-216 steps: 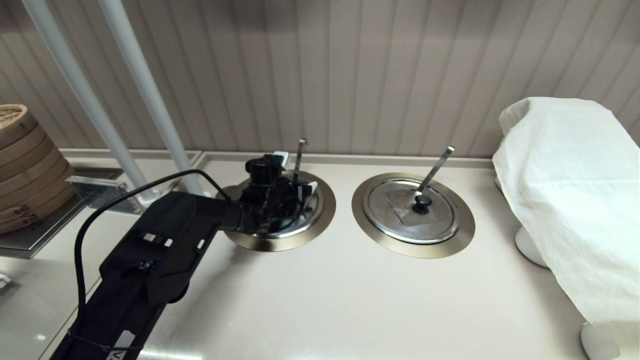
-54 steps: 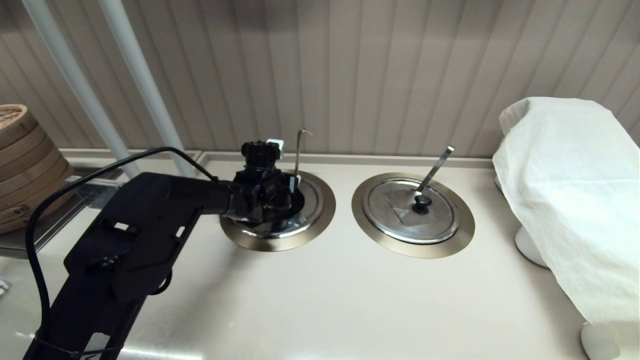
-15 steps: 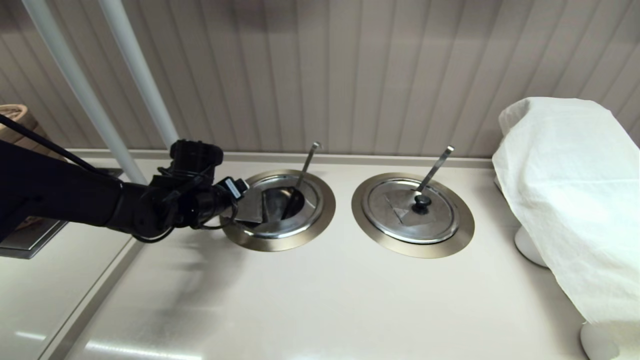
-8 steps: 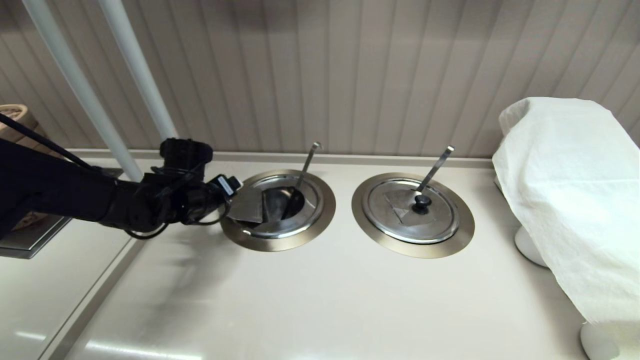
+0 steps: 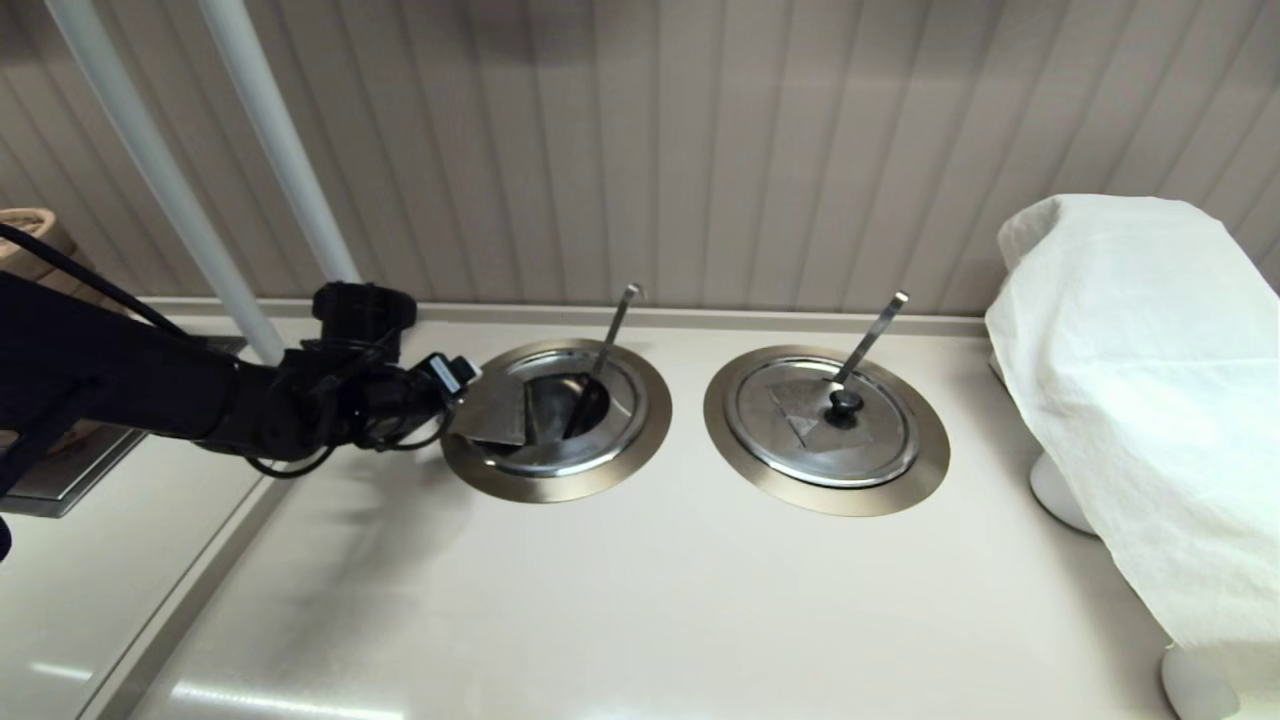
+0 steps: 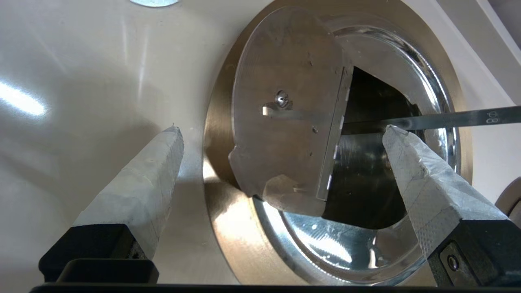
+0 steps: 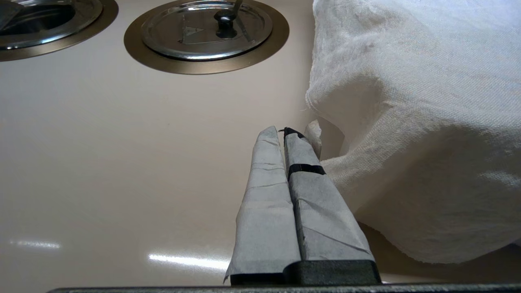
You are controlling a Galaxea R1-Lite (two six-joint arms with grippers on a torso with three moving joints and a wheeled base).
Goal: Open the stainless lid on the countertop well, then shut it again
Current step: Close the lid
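The stainless lid (image 5: pixel 495 410) on the left countertop well (image 5: pixel 560 485) stands open. Its hinged flap (image 6: pixel 285 114) is tipped back to the left, bare underside showing, and its black knob is hidden. The dark opening holds the thin ladle handle (image 5: pixel 612 330), seen too in the left wrist view (image 6: pixel 447 120). My left gripper (image 5: pixel 455 392) hovers just left of the well's bronze ring (image 6: pixel 220 228), open (image 6: pixel 283 130) and holding nothing, its fingers apart from the flap. My right gripper (image 7: pixel 285 132) is shut and empty, parked well above the counter by the white cloth.
The twin lid (image 5: pixel 820 420) lies closed on the right well, with a flat ladle handle (image 5: pixel 870 335). A white cloth (image 5: pixel 1150 400) covers something at the right. Two white poles (image 5: pixel 280 150) and a bamboo steamer (image 5: pixel 30 225) stand at the left.
My left gripper, which was over the lid 3.6 s ago, has let go and keeps drawing back leftward. The flap stays tipped open.
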